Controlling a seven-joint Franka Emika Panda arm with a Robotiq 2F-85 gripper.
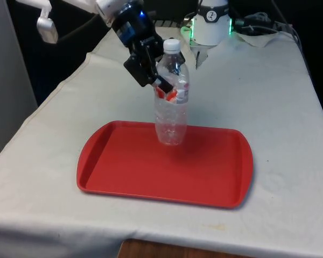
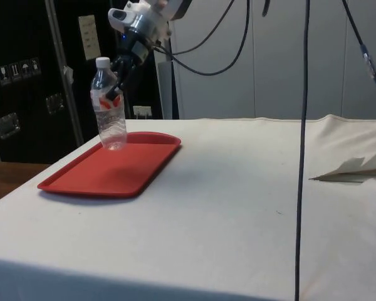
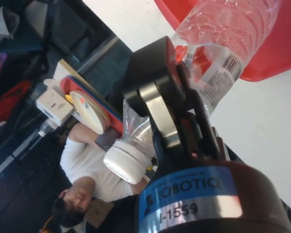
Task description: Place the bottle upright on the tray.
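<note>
A clear plastic bottle (image 1: 172,115) with a white cap and a red and white label is held upright above a red tray (image 1: 129,172). Its base hangs a little above the tray floor. My gripper (image 1: 164,86) is shut on the bottle at label height, just below the neck, reaching in from the front view's left. In the side view the bottle (image 2: 111,122) is upright above the tray (image 2: 100,179) with the gripper (image 2: 113,94) at its upper part. In the wrist view a black finger (image 3: 155,97) presses against the bottle (image 3: 233,34) above the tray (image 3: 281,58).
The tray lies on the white cloth (image 1: 269,91) near the table's front edge. The cloth is cut and folded up at the right in the side view, and a black cable (image 2: 301,125) hangs there. A person (image 3: 92,174) in a white shirt sits beyond the table.
</note>
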